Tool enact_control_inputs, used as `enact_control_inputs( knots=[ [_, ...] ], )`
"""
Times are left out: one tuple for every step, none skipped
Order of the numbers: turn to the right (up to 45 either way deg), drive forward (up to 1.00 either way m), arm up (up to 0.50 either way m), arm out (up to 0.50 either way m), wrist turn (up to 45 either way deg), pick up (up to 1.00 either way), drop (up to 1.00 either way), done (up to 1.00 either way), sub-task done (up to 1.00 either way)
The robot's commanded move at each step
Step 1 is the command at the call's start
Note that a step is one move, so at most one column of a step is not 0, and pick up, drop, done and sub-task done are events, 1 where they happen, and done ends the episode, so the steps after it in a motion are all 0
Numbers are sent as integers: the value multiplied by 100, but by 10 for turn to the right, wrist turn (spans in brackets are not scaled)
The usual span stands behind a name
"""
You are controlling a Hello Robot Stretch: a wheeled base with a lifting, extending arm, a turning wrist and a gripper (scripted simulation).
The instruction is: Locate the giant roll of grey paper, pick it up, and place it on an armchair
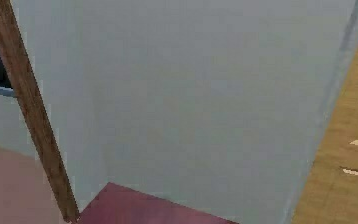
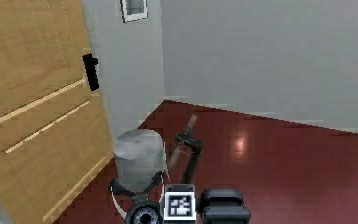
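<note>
Grey roll (image 2: 139, 157) sits right at the gripper (image 2: 140, 196), though whether it is held I cannot tell.

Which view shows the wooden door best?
The arm side view: the wooden door spans its left, with its black handle visible. The forward view catches a narrow strip of it at its right edge.
</note>
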Motion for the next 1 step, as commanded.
enact_control_inputs(
  knots=[
    [-450,0,0,0,0,0,0,0,0]
  ],
)
